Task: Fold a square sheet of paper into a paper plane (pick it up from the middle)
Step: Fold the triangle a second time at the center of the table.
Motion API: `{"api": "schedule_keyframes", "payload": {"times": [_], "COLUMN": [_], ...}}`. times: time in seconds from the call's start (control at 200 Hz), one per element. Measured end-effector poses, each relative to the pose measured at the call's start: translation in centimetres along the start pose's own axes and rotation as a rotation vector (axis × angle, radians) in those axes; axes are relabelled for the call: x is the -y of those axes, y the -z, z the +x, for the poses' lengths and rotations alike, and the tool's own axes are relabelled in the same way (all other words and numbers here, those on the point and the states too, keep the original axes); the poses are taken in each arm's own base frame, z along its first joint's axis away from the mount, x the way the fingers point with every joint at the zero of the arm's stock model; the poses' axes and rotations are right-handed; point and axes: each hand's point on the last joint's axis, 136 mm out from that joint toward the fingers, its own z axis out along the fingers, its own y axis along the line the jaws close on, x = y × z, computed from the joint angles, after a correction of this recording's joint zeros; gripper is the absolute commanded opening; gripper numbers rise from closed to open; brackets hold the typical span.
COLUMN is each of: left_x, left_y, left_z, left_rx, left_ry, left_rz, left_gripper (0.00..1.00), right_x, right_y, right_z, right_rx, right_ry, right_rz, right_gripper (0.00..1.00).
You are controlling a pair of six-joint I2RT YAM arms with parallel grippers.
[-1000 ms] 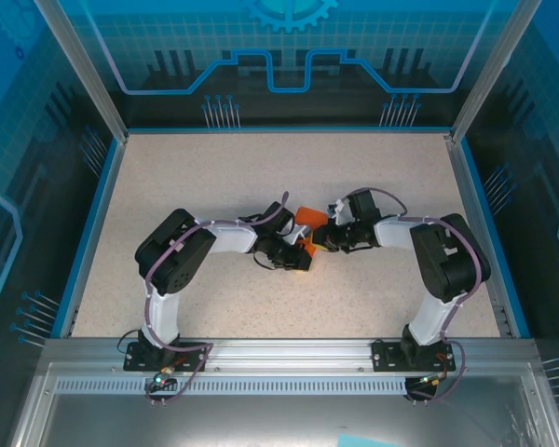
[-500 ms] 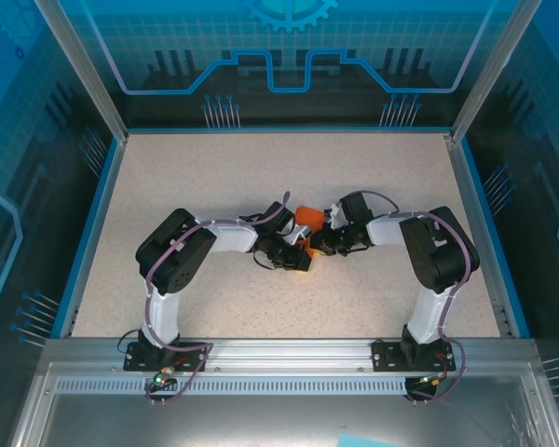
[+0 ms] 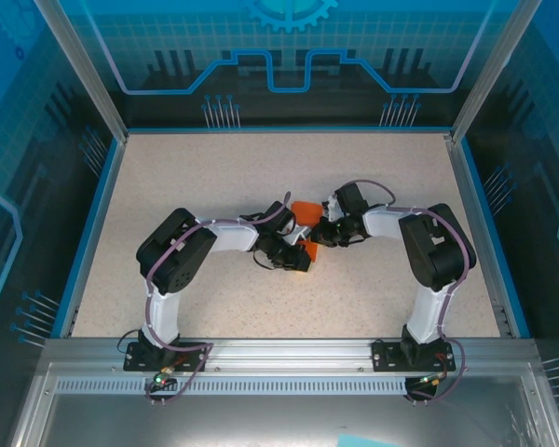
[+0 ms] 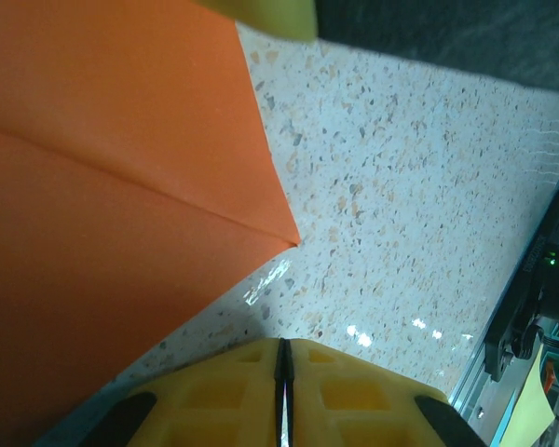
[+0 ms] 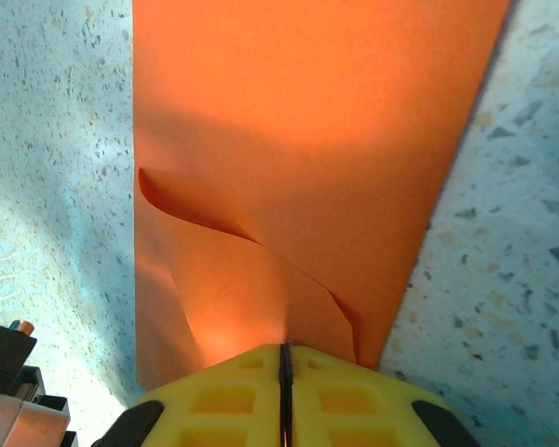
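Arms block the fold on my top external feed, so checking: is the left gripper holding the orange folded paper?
Observer: No. In the left wrist view the left gripper is shut with nothing in its seam. The bright orange folded paper lies beside it, with speckled tabletop between the tips and the paper's pointed corner.
Operator: Right one?
Observer: The right gripper is shut where a curled top layer of the paper runs up into its seam. It looks pinched.
Operator: Any crease visible?
Observer: Yes. The left wrist view shows one sharp crease ending at that pointed corner.
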Motion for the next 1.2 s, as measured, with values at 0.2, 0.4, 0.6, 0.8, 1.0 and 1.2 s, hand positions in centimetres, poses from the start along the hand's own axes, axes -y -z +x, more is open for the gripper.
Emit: {"api": "schedule_keyframes", "payload": {"times": [0.2, 0.4, 0.6, 0.8, 1.0, 1.2], "left_x": [0.1, 1.0, 3.2, 1.0, -2.2, -4.3], "left_y": [0.1, 1.7, 5.9, 8.1, 5.5, 4.4], "left_z": [-0.1, -1.0, -6.4, -10.3, -10.6, -10.1], "left_rx": [-0.001, 0.039, 0.208, 0.318, 0.272, 0.242], "left_ry": [0.009, 0.022, -0.023, 0.041, 0.098, 0.136], "left_rz": [-0.001, -0.026, -0.051, -0.108, -0.141, -0.163], "left_gripper": [0.14, 0.19, 0.22, 0.22, 0.22, 0.22], "right_x": [-0.1, -0.3, -0.5, -0.5, -0.5, -0.5], "right_y": [0.0, -0.1, -0.1, -0.1, -0.1, -0.1], "right_z": [0.0, 0.0, 0.0, 0.1, 0.1, 0.2], "right_rx": [-0.002, 0.005, 0.011, 0.017, 0.018, 0.018], "right_ry": [0.001, 0.013, 0.021, 0.023, 0.022, 0.023], "right_rz": [-0.007, -0.025, -0.045, -0.063, -0.067, -0.068], "right_gripper": [0.09, 0.10, 0.10, 0.10, 0.10, 0.11]}}
